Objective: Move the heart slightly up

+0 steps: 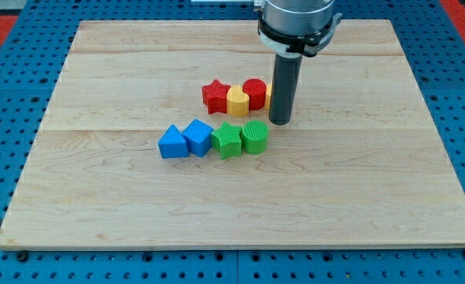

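Note:
The yellow heart (237,100) lies near the board's middle, in a row between a red star (215,95) on its left and a red cylinder (254,92) on its right. A yellow block (268,96) shows just past the red cylinder, mostly hidden behind the rod. My tip (280,121) rests on the board to the right of this row, below and to the right of the heart, close to the green cylinder (255,136).
A lower row holds a blue triangle (170,143), a blue cube (198,137), a green star (228,140) and the green cylinder, all touching. The wooden board (98,197) lies on a blue table.

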